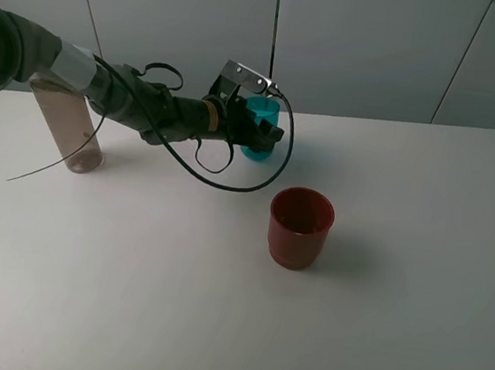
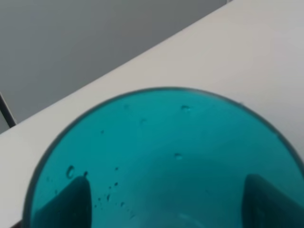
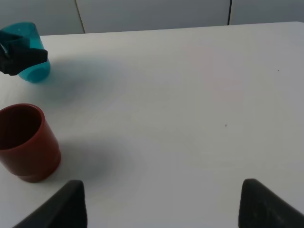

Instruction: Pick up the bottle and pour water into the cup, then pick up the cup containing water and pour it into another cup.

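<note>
The teal cup stands at the back middle of the table, and my left gripper is shut on it from the left. In the left wrist view the cup fills the frame, with droplets on its wall and a dark finger on each side. Whether its base touches the table I cannot tell. The red cup stands upright in front and to the right, also in the right wrist view. The smoky bottle stands at the far left, its top hidden behind my left arm. My right gripper is open above bare table.
A black cable loops through the air from the left gripper back to the arm. The white table stretches bare to the right and front. A grey panelled wall runs behind it.
</note>
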